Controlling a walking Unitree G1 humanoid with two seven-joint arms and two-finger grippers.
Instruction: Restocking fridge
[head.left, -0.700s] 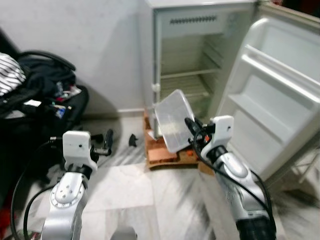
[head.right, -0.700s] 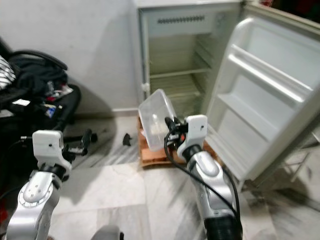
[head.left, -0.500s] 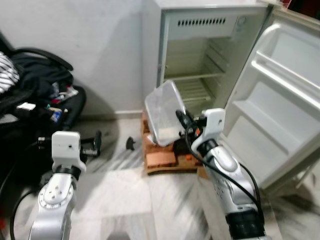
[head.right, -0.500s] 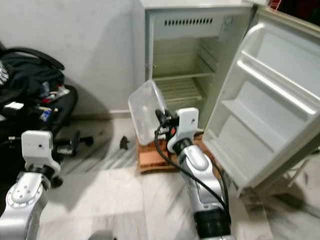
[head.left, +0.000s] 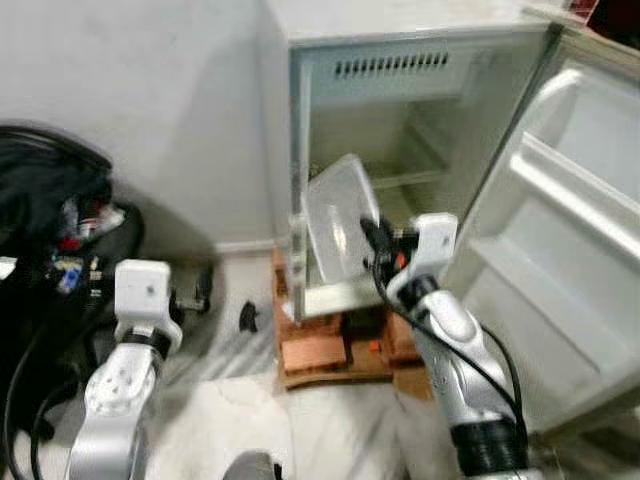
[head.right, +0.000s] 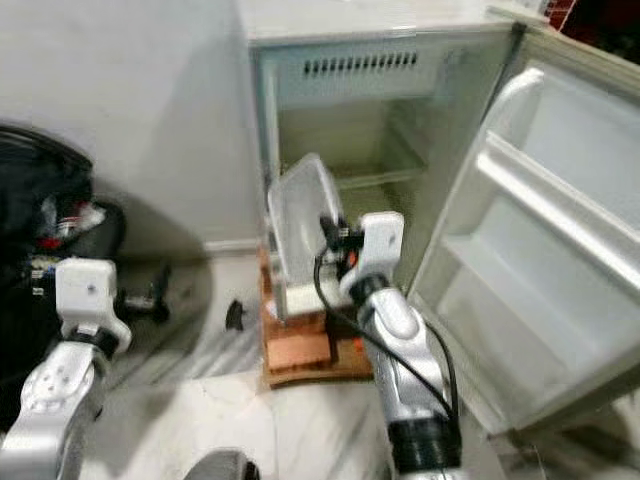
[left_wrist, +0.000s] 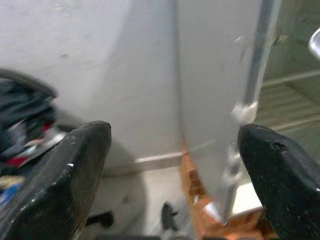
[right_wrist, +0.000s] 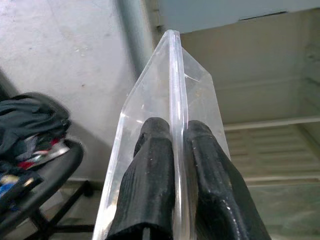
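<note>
Pinching rim of clear rectangular plastic container (head.left: 338, 225): right gripper (right_wrist: 172, 150), 2 black fingers (right_wrist: 155, 170) pressed onto wall from both sides. Container tilted on edge, raised in front of small white open fridge (head.left: 400, 80), at lower part of opening. Fridge door (head.left: 570, 230) swung wide on right. Left gripper (left_wrist: 175, 165) spread, empty, facing fridge side. Orange-brown block base (head.left: 325, 350) under fridge, on marble floor (head.left: 230, 420).

No readable text, labels, brands or numbers on anything in view; frames blurred.
</note>
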